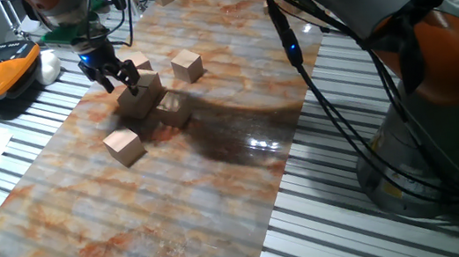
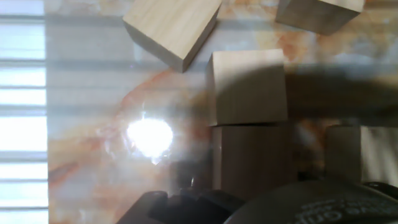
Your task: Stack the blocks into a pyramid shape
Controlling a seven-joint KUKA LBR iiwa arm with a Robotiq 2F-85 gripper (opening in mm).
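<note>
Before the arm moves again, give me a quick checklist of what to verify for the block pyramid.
1. Gripper at the cluster of blocks: ok.
2. Jaws closed on a block: no, open.
3. Base row neatly lined up: not ok; hand view shows blocks skewed.
4. Spare blocks within sight: ok, near block and far block lie loose.
5. Pyramid complete: not ok.

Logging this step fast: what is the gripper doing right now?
Gripper: fingers spread over a light-tan wooden cube in the cluster; it does not grip it.
</note>
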